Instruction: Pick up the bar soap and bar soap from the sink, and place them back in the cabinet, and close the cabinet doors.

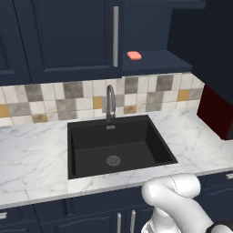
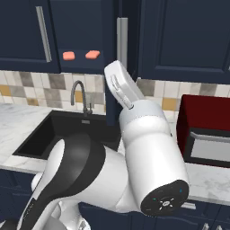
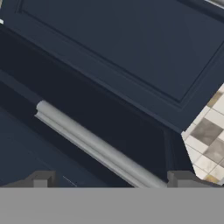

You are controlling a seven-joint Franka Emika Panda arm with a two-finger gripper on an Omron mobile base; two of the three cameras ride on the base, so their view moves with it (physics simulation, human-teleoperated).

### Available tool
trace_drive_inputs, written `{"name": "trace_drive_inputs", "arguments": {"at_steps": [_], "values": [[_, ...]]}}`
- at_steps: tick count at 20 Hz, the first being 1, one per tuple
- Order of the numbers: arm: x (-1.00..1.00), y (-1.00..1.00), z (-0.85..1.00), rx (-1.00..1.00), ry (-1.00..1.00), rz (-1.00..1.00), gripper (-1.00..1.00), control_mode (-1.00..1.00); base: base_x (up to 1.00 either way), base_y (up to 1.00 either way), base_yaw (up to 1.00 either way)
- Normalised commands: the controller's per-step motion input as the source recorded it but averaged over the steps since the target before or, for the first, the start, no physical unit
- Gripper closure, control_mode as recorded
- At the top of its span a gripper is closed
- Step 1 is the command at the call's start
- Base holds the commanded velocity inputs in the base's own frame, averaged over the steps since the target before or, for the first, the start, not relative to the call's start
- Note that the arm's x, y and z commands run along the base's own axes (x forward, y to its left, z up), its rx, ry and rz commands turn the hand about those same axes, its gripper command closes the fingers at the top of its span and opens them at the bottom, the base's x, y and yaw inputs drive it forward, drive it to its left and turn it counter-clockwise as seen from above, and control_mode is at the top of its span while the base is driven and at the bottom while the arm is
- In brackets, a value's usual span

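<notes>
Gripper (image 3: 111, 186) jaws stand wide apart with nothing between them, and the hand view has the 2 dark fingertips (image 3: 41, 179) rising either side of a long silver bar handle (image 3: 96, 146) that runs diagonally across a dark navy cabinet door (image 3: 131, 48). Whether the tips touch the handle cannot be told. A patch of beige and grey backsplash tile (image 3: 209, 135) shows at the right edge of that view.

From the right base view, 2 salmon-pink bar soaps lie side by side but apart on the navy shelf of the cabinet (image 2: 85, 65): the left bar soap (image 2: 68, 55) and the right bar soap (image 2: 92, 54). The left base view gives just 1 bar soap (image 1: 134, 55) on that shelf, beside the closed left door's handle (image 1: 115, 36). In the right base view the right-hand door stands edge-on to the camera with its handle (image 2: 121, 42) facing out, and the white arm (image 2: 148, 148) reaches up toward it.

Below, the black sink (image 1: 91, 157) holds no soap, with its steel drain (image 1: 113, 159) and curved grey faucet (image 1: 110, 102) plain in the left base view. White marble counter (image 1: 32, 154) surrounds it. A dark red microwave (image 2: 204, 134) sits on the counter to the right.
</notes>
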Motion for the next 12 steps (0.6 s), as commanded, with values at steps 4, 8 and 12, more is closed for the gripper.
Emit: {"name": "trace_drive_inputs", "arguments": {"at_steps": [4,8,12], "values": [[0.23,-0.04,-0.18,0.00,0.00,0.14,-1.00,-1.00,0.00,0.00,0.00],[0.27,0.00,-0.09,0.00,0.00,0.15,-1.00,-1.00,0.00,0.00,0.00],[0.30,0.00,0.00,0.00,0.00,0.12,-1.00,-1.00,0.00,0.00,0.00]]}}
